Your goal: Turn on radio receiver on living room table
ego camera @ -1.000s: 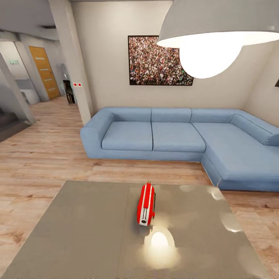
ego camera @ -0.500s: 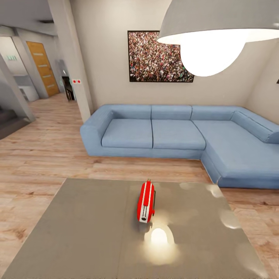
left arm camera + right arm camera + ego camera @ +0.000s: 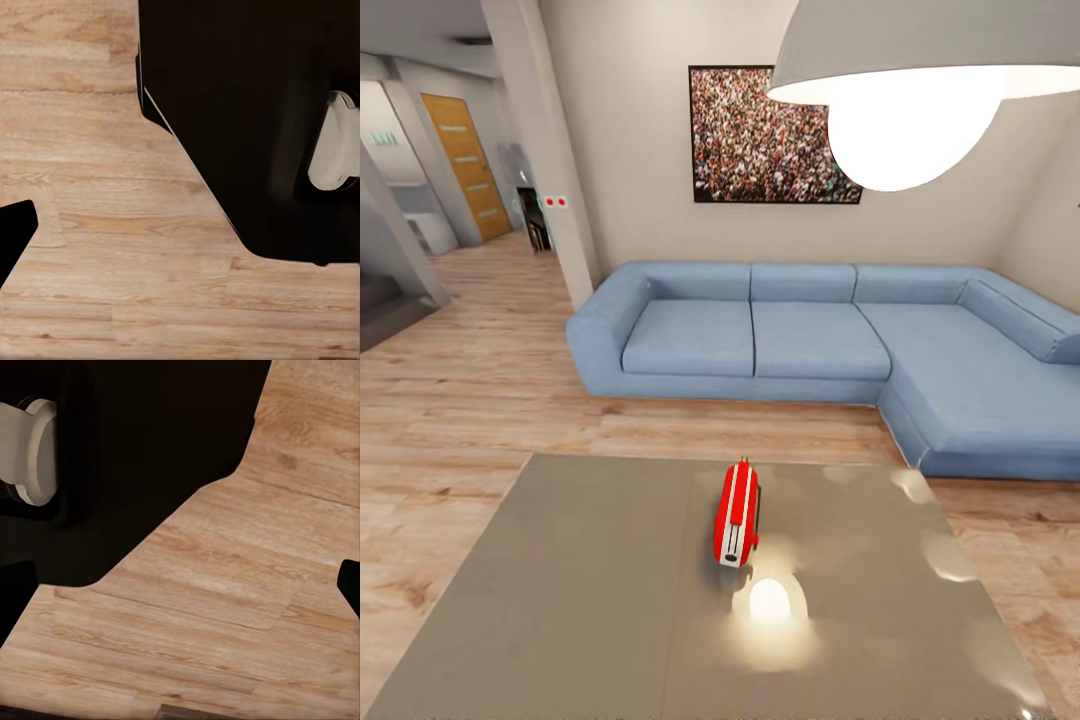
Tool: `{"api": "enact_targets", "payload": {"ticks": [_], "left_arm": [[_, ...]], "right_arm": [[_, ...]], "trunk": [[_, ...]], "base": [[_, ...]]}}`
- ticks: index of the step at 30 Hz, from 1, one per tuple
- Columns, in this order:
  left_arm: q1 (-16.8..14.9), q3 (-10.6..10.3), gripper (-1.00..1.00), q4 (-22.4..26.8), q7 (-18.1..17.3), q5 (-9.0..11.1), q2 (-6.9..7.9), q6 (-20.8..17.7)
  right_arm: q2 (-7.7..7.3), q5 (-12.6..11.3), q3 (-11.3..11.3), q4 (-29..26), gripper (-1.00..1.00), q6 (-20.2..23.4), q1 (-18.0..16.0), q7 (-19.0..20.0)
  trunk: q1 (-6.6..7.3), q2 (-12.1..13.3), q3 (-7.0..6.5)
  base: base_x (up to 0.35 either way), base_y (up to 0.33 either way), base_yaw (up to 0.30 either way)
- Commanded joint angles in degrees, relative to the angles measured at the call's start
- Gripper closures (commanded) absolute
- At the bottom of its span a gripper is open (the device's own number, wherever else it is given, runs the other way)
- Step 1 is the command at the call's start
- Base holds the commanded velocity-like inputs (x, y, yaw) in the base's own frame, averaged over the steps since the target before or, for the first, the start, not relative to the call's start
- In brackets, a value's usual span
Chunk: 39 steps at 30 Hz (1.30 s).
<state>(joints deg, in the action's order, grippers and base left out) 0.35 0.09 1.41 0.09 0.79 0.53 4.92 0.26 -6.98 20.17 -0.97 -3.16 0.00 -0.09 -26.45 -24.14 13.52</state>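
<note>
— Claws first: impossible to tell whether spread or pressed together. Both wrist views looking down past the dark robot base at the wood plank floor, with just a black sliver at one edge of the left wrist view and one at each side edge of the right.

— Which step, then?

— Approach, by the look of it. Parked at the near edge of the table in the living room, arms not yet raised over it.

— And next?

— Probably lifting one arm above the glossy top, reaching toward the radio receiver, then pressing its switch. Switch too small to pick out.

— Radio itself?

— Small, flat, red with white bands, standing on edge near the table's middle, narrow end facing the camera, thin handle on top. Bright reflection of the pendant lamp just in front. Blue sofa well beyond.
</note>
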Motion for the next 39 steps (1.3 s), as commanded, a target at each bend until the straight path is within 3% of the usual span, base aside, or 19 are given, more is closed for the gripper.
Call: {"api": "enact_targets", "payload": {"ticks": [1,3,39], "left_arm": [[0.0,0.0,-1.00,0.0,0.0,0.0,0.00,0.0],[0.0,0.0,-1.00,0.0,0.0,0.0,0.00,0.0],[0.0,0.0,-1.00,0.0,0.0,0.0,0.00,0.0]], "right_arm": [[0.00,0.0,0.0,0.0,-1.00,0.0,0.0,0.0],[0.00,0.0,0.0,0.0,-1.00,0.0,0.0,0.0],[0.00,0.0,0.0,0.0,-1.00,0.0,0.0,0.0]], "trunk": [[0.23,0.4,-0.09],[0.67,1.2,-0.26],[0.67,1.2,3.11]], "base": [[0.000,0.000,0.000],[0.000,0.000,0.000],[0.000,0.000,0.000]]}}
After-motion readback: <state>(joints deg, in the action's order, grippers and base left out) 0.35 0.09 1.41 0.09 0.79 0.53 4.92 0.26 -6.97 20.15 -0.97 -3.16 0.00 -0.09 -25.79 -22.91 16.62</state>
